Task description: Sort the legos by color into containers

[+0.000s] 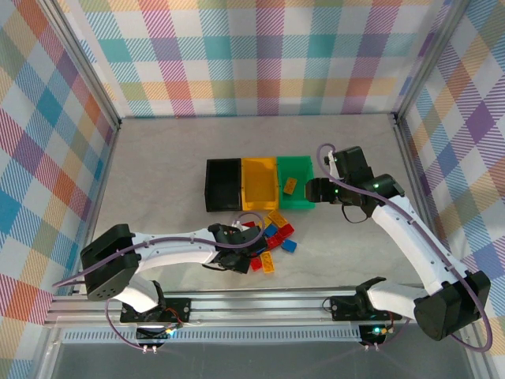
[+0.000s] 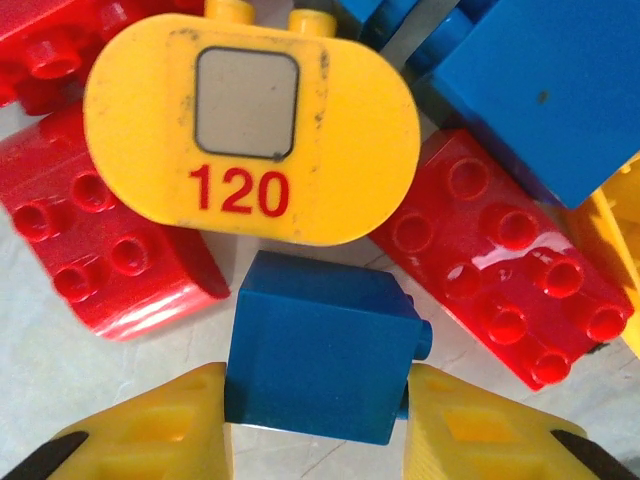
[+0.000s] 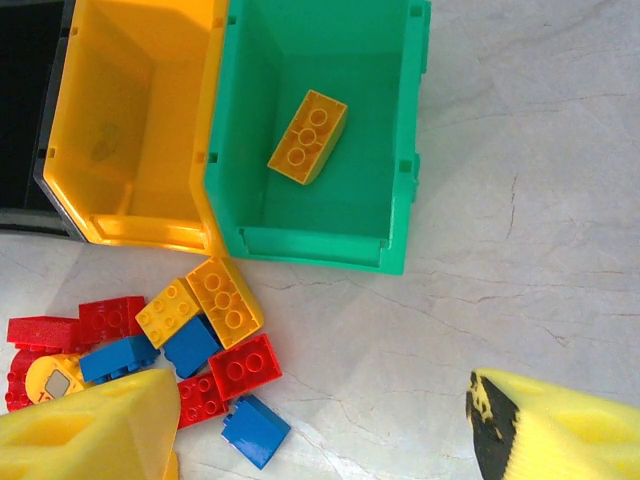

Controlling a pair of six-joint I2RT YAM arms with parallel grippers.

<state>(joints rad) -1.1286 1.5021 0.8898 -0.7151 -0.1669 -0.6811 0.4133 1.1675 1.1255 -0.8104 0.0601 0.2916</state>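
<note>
Left gripper (image 2: 318,412) pinched the blue brick (image 2: 322,345); it wanted lifting straight, clear of the yellow piece (image 2: 250,130) ahead; right gripper (image 3: 325,428) gaped empty.

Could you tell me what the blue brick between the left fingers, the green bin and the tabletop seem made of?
The blue brick looks like hard moulded plastic, smooth and glossy, with crisp edges. The green bin seems plastic too, semi-matte, with moulded notches at its rim. The tabletop shows grey veining like marble, possibly printed laminate.

I see black bin (image 1: 223,186), yellow bin (image 1: 259,184), green bin (image 1: 298,193) abutting; yellow brick (image 3: 307,137) inside green; other legos (image 1: 272,233) heaped nearside, blue brick (image 2: 320,345) sideways.
</note>
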